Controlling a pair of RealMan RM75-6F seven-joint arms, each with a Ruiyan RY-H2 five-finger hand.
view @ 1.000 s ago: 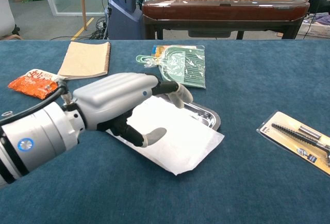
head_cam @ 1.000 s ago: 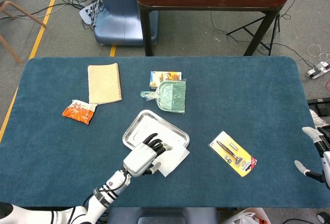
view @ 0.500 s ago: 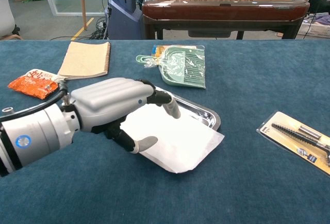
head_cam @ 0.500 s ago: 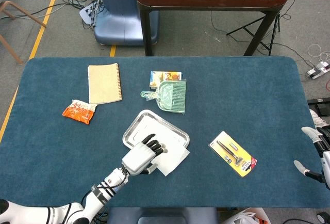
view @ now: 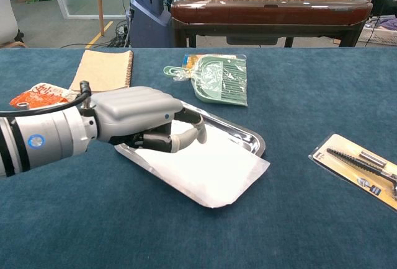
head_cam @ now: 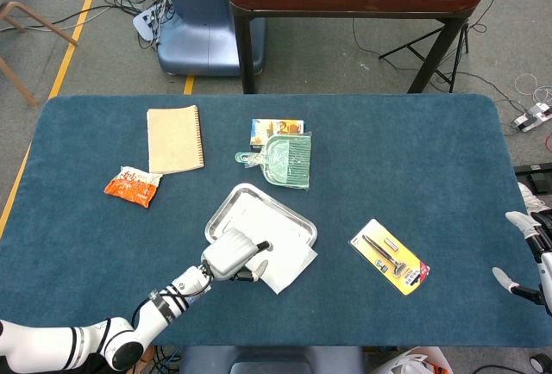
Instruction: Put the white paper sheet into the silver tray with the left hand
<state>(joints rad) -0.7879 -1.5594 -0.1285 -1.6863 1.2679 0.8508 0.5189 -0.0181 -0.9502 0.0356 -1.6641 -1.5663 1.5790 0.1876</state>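
The white paper sheet (head_cam: 289,264) (view: 211,170) lies flat, its far part inside the silver tray (head_cam: 226,204) (view: 248,136) and its near right corner hanging over the rim onto the blue cloth. My left hand (head_cam: 231,256) (view: 139,117) sits over the tray's near left corner. Its fingers are curled in, the tips hovering over the sheet's left part, and nothing shows lifted between them. My right hand (head_cam: 528,253) hovers at the table's far right edge, fingers apart and holding nothing; only the head view shows it.
A tan spiral notebook (head_cam: 175,139) and an orange snack packet (head_cam: 132,186) lie at the left. A green dustpan (head_cam: 289,160) and a small box (head_cam: 276,127) sit just behind the tray. A yellow carded tool pack (head_cam: 390,256) lies to the right.
My left hand has drawn back toward the tray's near left corner and curled its fingers in from a spread pose. The paper's near left edge has gone from over the rim to inside the tray, and the right hand has stayed put.
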